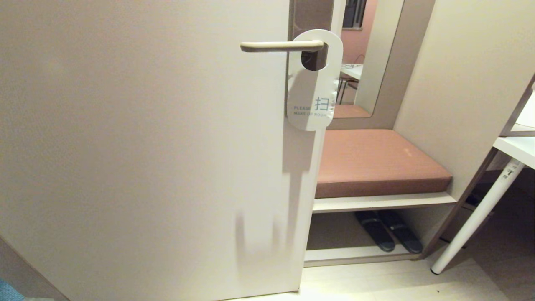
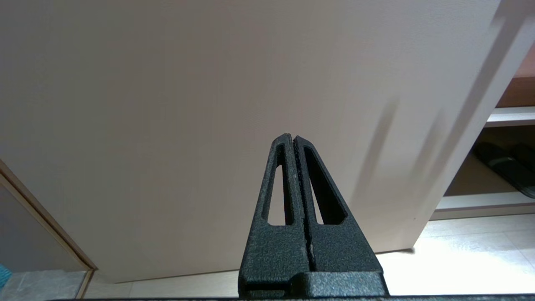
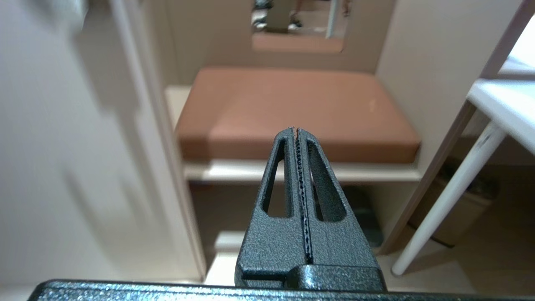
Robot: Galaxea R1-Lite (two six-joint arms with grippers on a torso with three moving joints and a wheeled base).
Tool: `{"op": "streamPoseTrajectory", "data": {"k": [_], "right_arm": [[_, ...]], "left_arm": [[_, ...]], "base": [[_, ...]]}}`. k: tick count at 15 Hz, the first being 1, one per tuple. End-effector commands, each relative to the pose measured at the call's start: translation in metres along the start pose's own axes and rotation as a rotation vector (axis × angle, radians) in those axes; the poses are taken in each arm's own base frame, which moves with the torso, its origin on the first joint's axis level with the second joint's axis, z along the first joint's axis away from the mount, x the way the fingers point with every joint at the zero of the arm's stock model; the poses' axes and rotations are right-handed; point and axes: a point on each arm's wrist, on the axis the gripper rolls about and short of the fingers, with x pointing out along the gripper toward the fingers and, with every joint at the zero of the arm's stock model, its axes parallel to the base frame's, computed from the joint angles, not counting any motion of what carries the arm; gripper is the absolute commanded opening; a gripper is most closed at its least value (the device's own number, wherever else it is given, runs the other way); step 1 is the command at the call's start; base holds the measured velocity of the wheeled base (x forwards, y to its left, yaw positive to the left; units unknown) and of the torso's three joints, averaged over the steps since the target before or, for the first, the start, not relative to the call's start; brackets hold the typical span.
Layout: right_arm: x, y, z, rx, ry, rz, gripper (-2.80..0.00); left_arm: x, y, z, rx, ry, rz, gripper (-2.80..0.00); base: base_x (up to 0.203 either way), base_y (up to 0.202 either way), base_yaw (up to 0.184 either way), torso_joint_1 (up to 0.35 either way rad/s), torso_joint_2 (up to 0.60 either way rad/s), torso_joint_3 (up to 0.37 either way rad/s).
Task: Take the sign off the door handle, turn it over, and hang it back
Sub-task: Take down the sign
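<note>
The sign (image 1: 314,90) hangs on the door handle (image 1: 281,46), near the right edge of the pale door (image 1: 146,146). The handle is a slim cream lever that points to the left, and it passes through the round hole at the top of the sign. The sign shows its white side, with the words "PLEASE MAKE UP ROOM" and a blue character low on the card. It hangs upright, and its lower end reaches a little past the edge of the door.

No claw shows in the head view. In the left wrist view the left claw (image 2: 293,137) has its two fingers pressed together and holds nothing; it faces the lower part of the door, apart from it. In the right wrist view the right claw (image 3: 296,130) is also pressed together and empty. It faces a seat with a brown cushion (image 3: 296,108), which is to the right of the door and further away.

Under the seat there is a low shelf (image 1: 355,253) with a pair of dark slippers (image 1: 388,236) on it. Above the cushion a mirror (image 1: 370,58) stands against the wall. At the far right there is a white table (image 1: 516,148) with a slanted white leg that reaches the floor (image 1: 397,280).
</note>
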Motion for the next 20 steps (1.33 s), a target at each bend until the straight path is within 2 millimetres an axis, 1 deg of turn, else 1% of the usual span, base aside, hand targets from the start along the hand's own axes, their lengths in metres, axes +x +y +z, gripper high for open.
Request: {"op": "streamPoseTrajectory", "data": {"k": [1, 3, 4, 7, 10, 14, 17, 18, 20], "right_arm": [[0.048, 0.000, 0.027, 0.011, 0.081, -0.016, -2.80], [0.071, -0.001, 0.045, 0.016, 0.085, -0.027, -2.80], [0.082, -0.001, 0.051, 0.017, 0.092, -0.029, -2.80], [0.111, -0.001, 0.064, 0.017, 0.109, -0.031, -2.80], [0.138, -0.001, 0.072, 0.016, 0.128, -0.031, -2.80], [0.169, -0.001, 0.075, 0.014, 0.162, -0.020, -2.80], [0.191, 0.000, 0.074, 0.010, 0.186, 0.027, -2.80], [0.198, 0.000, 0.076, 0.005, 0.187, 0.052, -2.80], [0.215, 0.003, 0.079, -0.010, 0.188, 0.158, -2.80]], "left_arm": [[0.000, 0.000, 0.000, 0.000, 0.001, 0.001, -2.80], [0.000, 0.000, 0.000, 0.000, 0.001, 0.000, -2.80], [0.000, 0.000, 0.000, 0.000, 0.001, 0.000, -2.80], [0.000, 0.000, 0.000, 0.000, 0.001, 0.000, -2.80], [0.000, 0.000, 0.000, 0.000, 0.001, 0.000, -2.80], [0.000, 0.000, 0.000, 0.000, 0.001, 0.000, -2.80], [0.000, 0.000, 0.000, 0.000, 0.001, 0.000, -2.80], [0.000, 0.000, 0.000, 0.000, 0.001, 0.000, -2.80], [0.000, 0.000, 0.000, 0.000, 0.001, 0.000, -2.80]], "base": [[0.000, 0.000, 0.000, 0.000, 0.00, 0.000], [0.000, 0.000, 0.000, 0.000, 0.00, 0.000], [0.000, 0.000, 0.000, 0.000, 0.00, 0.000], [0.000, 0.000, 0.000, 0.000, 0.00, 0.000], [0.000, 0.000, 0.000, 0.000, 0.00, 0.000], [0.000, 0.000, 0.000, 0.000, 0.00, 0.000], [0.000, 0.000, 0.000, 0.000, 0.00, 0.000], [0.000, 0.000, 0.000, 0.000, 0.00, 0.000], [0.000, 0.000, 0.000, 0.000, 0.00, 0.000]]}}
